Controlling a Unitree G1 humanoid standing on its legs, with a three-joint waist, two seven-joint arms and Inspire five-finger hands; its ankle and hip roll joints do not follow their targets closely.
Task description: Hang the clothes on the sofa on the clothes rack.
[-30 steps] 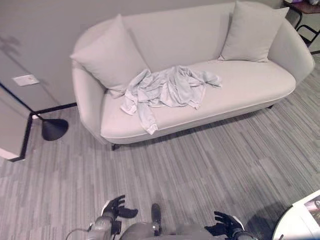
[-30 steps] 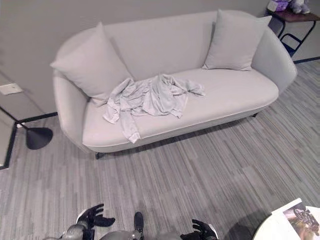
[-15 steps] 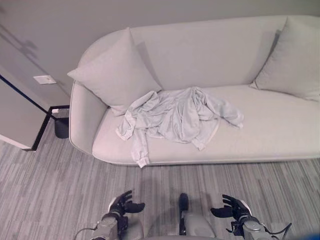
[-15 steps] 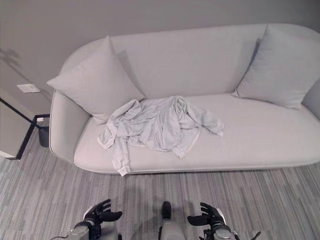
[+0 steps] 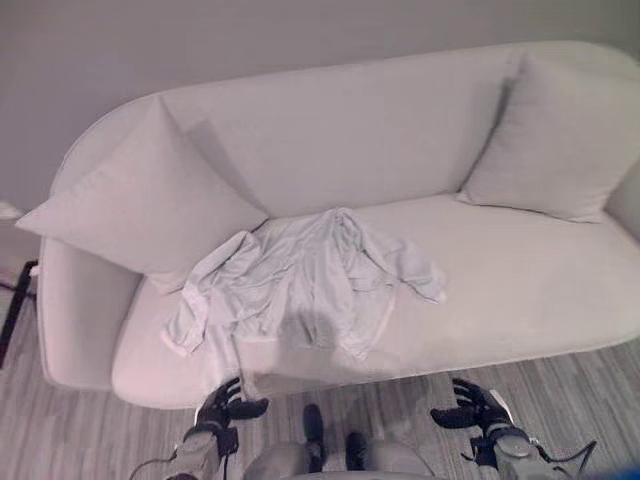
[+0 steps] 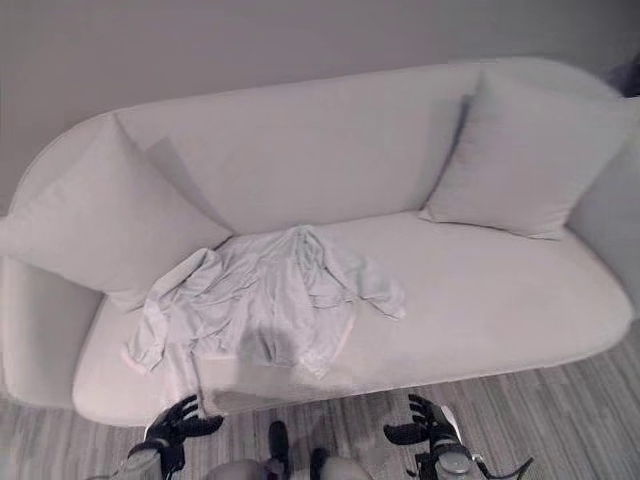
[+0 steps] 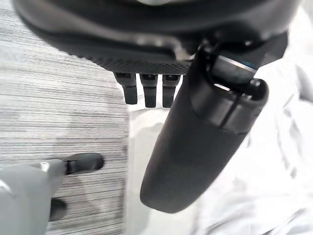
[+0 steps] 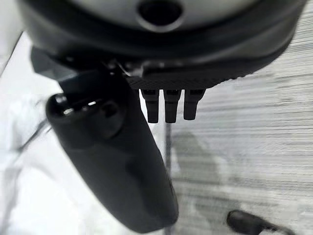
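A crumpled pale grey garment (image 5: 305, 290) lies spread on the seat of the light sofa (image 5: 520, 290), left of the middle, with one sleeve trailing toward the front edge and its left part touching the big cushion (image 5: 140, 210) that leans in the sofa's left corner; a second cushion (image 5: 560, 140) leans against the backrest at the right, well apart from the clothing. The left hand (image 5: 225, 407) and the right hand (image 5: 470, 408) hang low over the striped grey floor (image 5: 590, 380) just in front of the sofa's edge, both with fingers spread loosely apart and holding nothing. Nothing lies on the seat between the hands and the garment.
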